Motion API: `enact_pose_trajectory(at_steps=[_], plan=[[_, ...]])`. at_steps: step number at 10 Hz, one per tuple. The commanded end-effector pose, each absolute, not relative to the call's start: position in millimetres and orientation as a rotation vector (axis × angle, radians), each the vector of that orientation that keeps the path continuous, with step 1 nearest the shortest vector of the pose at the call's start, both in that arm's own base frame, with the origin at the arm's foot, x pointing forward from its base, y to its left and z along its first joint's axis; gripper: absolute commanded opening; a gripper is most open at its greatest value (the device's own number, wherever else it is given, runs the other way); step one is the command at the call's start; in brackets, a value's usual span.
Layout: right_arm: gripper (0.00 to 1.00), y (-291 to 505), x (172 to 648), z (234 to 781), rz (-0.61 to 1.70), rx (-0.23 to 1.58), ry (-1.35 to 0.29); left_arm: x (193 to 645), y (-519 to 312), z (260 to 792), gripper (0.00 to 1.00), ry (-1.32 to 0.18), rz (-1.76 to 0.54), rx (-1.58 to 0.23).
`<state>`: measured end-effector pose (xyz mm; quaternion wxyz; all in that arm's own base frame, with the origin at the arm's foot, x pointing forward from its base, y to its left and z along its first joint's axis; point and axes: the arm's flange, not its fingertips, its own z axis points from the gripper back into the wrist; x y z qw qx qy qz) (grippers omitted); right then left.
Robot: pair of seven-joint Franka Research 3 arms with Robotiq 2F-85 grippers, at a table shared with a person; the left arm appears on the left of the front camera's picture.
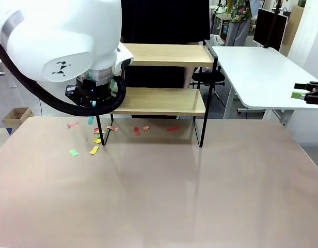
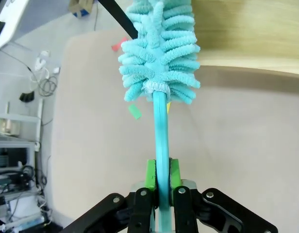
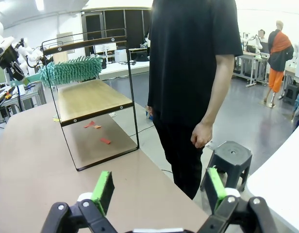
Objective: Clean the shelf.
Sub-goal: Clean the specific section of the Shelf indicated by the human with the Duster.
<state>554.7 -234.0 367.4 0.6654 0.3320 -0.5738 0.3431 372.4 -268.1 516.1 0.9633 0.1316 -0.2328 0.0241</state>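
The shelf stands at the back of the table, two light wooden boards in a thin black frame. My left gripper is shut on the turquoise handle of a fluffy duster. The duster's head reaches to the shelf's left end, beside a black leg. From the side, the duster lies over the lower board. In the front view my left arm hides the duster's head. My right gripper is open and holds nothing. It hovers off the table's right side, facing the shelf.
Coloured paper scraps lie on the table under and left of the shelf, some red, some yellow and green. A person in black stands behind the shelf. A white table and a stool are at the right.
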Motion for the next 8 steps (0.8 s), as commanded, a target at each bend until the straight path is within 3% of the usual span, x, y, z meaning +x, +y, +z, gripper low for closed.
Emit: enact_pose_trajectory(at_steps=[1, 8], plan=[[1.00, -232, 555, 371, 0.780, 0.748, -1.300, 379, -260, 509, 0.13, -0.451, 0.062, 0.287], [1.00, -232, 555, 371, 0.780, 0.748, -1.300, 358, -249, 547, 0.13, -0.477, -0.262, -0.212]])
